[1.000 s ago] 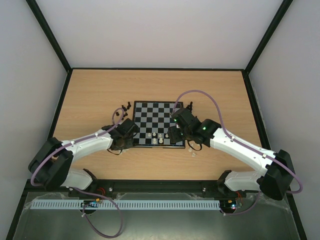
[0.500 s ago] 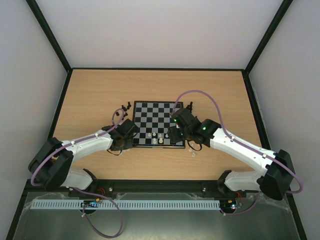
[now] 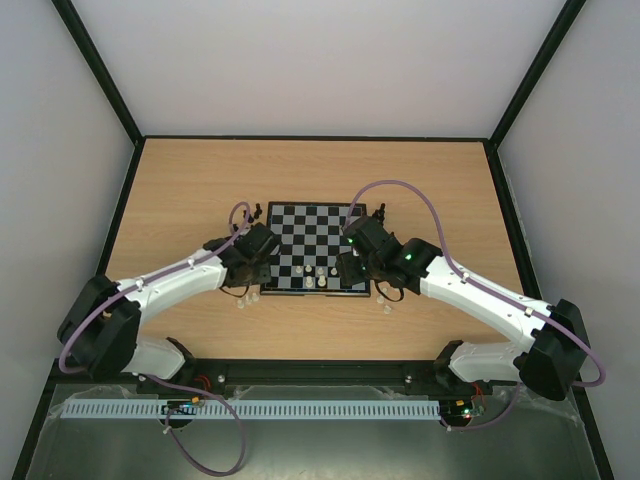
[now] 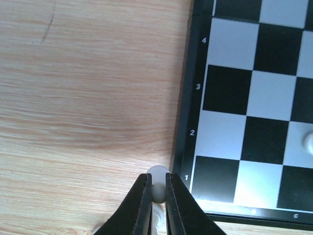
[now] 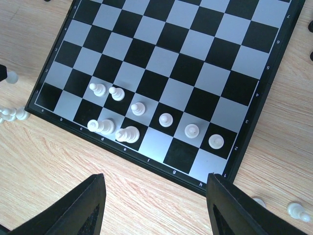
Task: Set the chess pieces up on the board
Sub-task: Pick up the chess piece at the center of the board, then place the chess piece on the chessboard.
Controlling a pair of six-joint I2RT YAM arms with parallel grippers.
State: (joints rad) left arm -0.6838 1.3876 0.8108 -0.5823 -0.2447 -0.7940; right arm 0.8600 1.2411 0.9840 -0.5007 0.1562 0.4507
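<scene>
The board [image 3: 315,232] lies mid-table. Several pale chess pieces [image 5: 128,133] stand on its two near rows. My left gripper [image 3: 252,280] is shut on a pale piece [image 4: 158,188], held just off the board's rim [image 4: 183,122] beside the corner marked 1. My right gripper [image 3: 352,268] is open and empty, its fingertips [image 5: 93,205] wide apart over bare wood in front of the board's near edge [image 5: 146,166].
Loose pale pieces lie off the near-left corner [image 3: 243,298] and the near-right corner [image 3: 386,303]; both groups also show in the right wrist view [image 5: 12,115] [image 5: 298,211]. Black pieces stand at the far-left corner [image 3: 250,213] and far-right corner [image 3: 380,212].
My left gripper has moved away from the near edge, toward the board's left side, with the pale piece in it, uncovering loose pale pieces. The right arm has not moved.
</scene>
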